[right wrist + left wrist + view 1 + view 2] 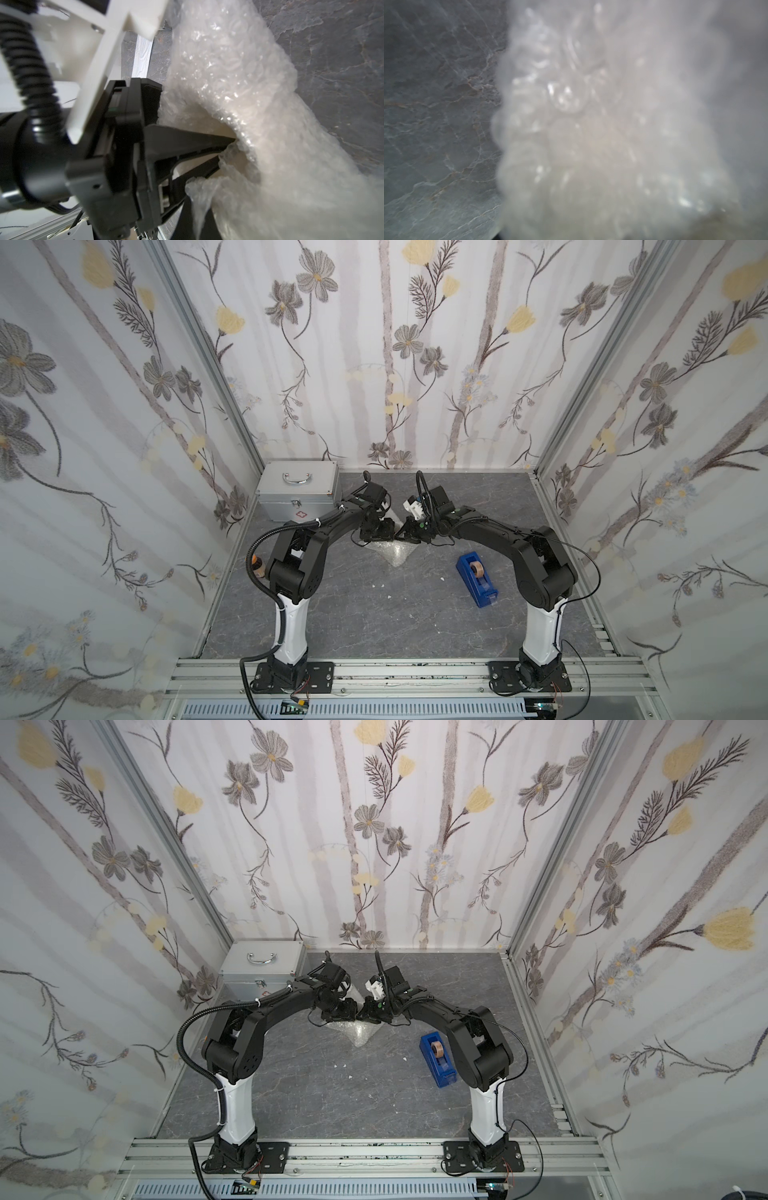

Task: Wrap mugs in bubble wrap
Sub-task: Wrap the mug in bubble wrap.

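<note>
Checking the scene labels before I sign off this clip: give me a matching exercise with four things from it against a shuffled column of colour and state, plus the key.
Things
1. bubble wrap
2. tape dispenser
3. metal case
4. tape roll

Descriptions
A. brown, seated in the dispenser
B. silver, lid shut, in a far corner
C. whitish and translucent, bunched up
D. blue, resting on the grey table

Pairs: 1-C, 2-D, 3-B, 4-A
</note>
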Action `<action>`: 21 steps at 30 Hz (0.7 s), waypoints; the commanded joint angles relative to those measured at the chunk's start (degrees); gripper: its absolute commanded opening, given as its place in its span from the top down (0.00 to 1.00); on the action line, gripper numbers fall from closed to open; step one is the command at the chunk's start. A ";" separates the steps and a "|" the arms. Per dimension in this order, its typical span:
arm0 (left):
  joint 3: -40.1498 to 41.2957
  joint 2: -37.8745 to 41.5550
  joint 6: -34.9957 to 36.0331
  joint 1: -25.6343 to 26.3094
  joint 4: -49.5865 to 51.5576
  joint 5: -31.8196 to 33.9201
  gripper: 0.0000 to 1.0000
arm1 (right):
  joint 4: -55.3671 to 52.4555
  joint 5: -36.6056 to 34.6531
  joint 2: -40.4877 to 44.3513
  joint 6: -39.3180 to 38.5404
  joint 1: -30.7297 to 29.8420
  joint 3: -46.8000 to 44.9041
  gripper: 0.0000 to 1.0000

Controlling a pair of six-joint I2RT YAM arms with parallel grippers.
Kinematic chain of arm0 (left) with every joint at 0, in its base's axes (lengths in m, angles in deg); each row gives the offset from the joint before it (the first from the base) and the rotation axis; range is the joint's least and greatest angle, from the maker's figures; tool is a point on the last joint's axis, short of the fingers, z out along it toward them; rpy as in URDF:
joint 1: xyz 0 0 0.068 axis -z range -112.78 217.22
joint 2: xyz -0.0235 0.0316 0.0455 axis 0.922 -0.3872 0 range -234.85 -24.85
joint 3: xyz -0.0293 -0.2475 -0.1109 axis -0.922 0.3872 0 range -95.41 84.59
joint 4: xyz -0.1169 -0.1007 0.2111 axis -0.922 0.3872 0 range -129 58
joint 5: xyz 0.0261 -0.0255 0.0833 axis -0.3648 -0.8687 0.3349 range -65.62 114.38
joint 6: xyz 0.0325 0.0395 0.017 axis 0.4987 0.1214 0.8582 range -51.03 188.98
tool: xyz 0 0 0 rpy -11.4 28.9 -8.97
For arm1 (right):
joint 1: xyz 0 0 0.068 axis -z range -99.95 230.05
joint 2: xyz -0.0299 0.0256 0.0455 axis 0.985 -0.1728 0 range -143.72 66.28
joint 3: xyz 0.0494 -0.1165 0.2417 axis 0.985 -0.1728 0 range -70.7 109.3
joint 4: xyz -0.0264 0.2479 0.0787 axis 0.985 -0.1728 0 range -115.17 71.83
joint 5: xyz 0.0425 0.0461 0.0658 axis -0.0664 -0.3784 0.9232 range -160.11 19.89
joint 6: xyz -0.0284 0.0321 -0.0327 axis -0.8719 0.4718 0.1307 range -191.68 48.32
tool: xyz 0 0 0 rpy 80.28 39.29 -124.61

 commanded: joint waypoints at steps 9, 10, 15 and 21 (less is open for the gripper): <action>6.68 6.97 -2.14 -1.93 -5.97 -8.42 0.41 | -11.45 -13.72 -6.91 -5.25 0.08 8.20 0.94; 6.99 7.24 -2.14 -1.95 -6.15 -8.84 0.41 | -12.13 -14.08 -7.32 -5.54 0.06 8.76 0.94; 8.58 8.45 -2.40 -2.11 -7.56 -9.74 0.41 | -15.99 -16.07 -9.84 -7.16 -0.09 11.40 0.94; 10.88 10.56 -3.71 -2.47 -11.34 -12.97 0.35 | -17.37 -15.02 -11.60 -7.39 -0.32 13.94 0.90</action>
